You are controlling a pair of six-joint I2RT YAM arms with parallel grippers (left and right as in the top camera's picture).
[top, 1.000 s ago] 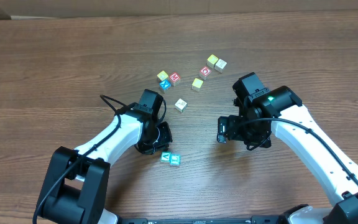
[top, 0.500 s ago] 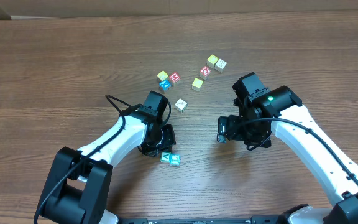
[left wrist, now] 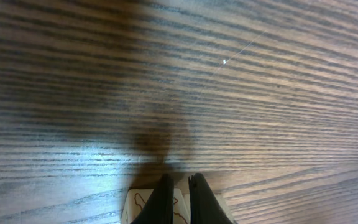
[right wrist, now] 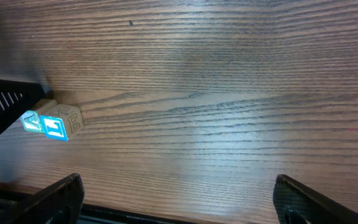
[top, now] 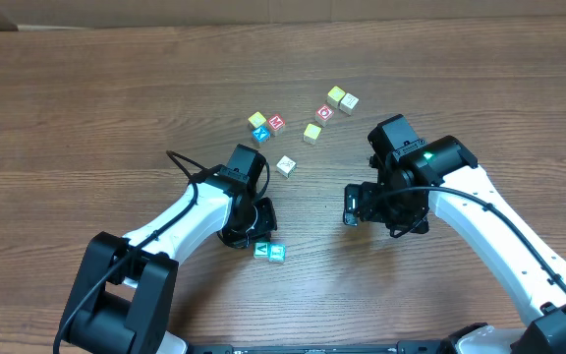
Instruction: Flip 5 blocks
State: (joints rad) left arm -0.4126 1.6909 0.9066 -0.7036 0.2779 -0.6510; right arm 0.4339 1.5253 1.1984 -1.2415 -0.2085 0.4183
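Observation:
Two teal-faced blocks (top: 270, 252) lie side by side in front of my left gripper (top: 254, 232). In the left wrist view that gripper (left wrist: 179, 180) is shut, its black fingertips (left wrist: 164, 186) lying over the top of a cream block face (left wrist: 139, 203) with a thin drawn outline. I cannot tell whether they touch it. My right gripper (top: 355, 205) hangs open over bare wood. Its wide-apart fingers (right wrist: 50, 198) hold nothing, and the teal pair (right wrist: 53, 124) shows to its left. A white block (top: 285, 165) sits alone mid-table.
Further back lie more blocks: yellow (top: 257, 119), red (top: 276, 123) and blue (top: 260, 134) together, a yellow-green one (top: 311, 132), a red one (top: 325, 113), and a yellow one (top: 335, 95) beside a cream one (top: 349, 101). The left arm (right wrist: 5, 112) edges into the right wrist view.
The left gripper shifted slightly right toward the teal blocks a second ago and has held still since. The right arm and all blocks are unchanged.

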